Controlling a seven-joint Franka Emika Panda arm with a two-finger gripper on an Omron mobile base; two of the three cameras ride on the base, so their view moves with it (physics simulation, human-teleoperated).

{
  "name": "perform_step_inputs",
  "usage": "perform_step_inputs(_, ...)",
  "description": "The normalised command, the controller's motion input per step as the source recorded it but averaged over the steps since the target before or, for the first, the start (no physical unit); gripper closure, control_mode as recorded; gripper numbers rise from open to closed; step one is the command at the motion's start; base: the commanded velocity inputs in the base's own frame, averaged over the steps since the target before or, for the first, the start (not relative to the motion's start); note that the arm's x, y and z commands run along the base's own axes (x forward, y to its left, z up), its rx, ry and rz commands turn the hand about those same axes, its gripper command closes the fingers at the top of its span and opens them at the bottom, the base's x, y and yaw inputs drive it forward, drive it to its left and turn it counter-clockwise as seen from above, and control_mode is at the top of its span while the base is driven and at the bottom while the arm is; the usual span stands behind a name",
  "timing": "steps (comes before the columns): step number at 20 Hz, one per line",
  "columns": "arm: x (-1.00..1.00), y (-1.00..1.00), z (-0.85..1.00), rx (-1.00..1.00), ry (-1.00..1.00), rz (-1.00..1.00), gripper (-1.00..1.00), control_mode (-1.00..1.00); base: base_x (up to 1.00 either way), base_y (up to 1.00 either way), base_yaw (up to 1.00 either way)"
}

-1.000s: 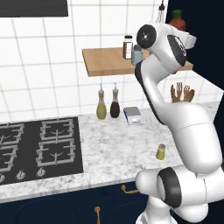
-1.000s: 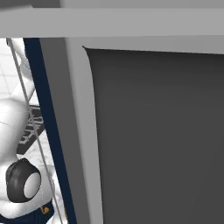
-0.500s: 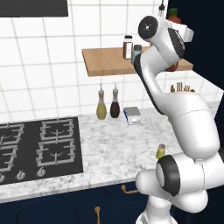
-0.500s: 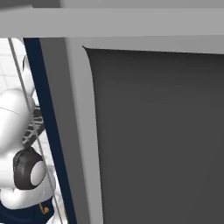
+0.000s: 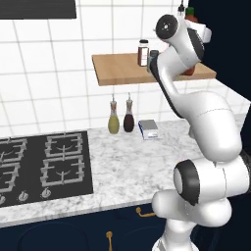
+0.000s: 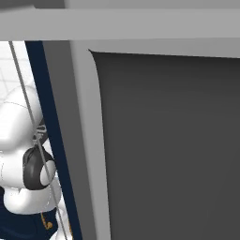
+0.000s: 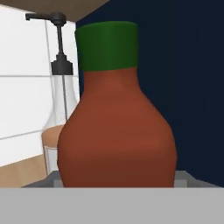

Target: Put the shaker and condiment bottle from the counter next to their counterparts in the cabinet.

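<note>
step: placing condiment bottle (image 7: 117,127) on wooden shelf (image 5: 117,68) | bottle upright just beside clear pump bottle (image 7: 59,92), its counterpart | claw grip: cannot tell, tips hidden | shaker unseen

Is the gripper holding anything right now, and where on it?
Most likely the red bottle, which fills the hand view right at the gripper, over the shelf beside the clear bottle. The fingers and the exact place of the hold are hidden.

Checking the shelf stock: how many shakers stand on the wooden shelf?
2: a brown-and-white shaker toward the middle of the wooden shelf, and a pale blue shaker just right of it, partly behind the arm, which may hide more.
</note>
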Motion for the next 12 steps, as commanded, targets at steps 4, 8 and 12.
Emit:
perform_step_inputs(4,0.03,-0.04,-0.03,0.0,0.0,0.14,1.0,-1.0,0.0,0.0,0.0)
perform_step_inputs(8,0.25,-0.15,0.0,0.01,0.0,0.15,1.0,-1.0,0.0,0.0,0.0)
perform_step_inputs(12,0.3,-0.03,0.0,0.0,0.0,0.09,1.0,-1.0,0.0,0.0,0.0)
